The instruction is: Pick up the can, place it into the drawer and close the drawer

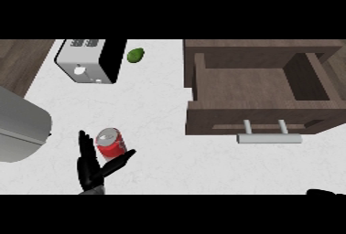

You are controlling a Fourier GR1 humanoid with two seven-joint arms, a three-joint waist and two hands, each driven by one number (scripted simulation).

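A red can (110,142) with a silver top stands on the white counter (155,114), left of the middle. My left hand (89,171) comes up from the lower edge just below and left of the can. Its fingers (83,146) are straight along the can's left side and its thumb (120,161) is spread out under the can, so the hand is open and not curled round it. The wooden drawer (260,87) is pulled open at the upper right, its inside bare, with a grey bar handle (269,138) on its front. Only a dark tip of my right hand (326,192) shows at the lower right edge.
A silver and black toaster (85,61) stands at the back left, with a small green fruit (136,55) beside it. A large grey rounded object (20,128) fills the left edge near the can. Dark wood shows at the top left corner.
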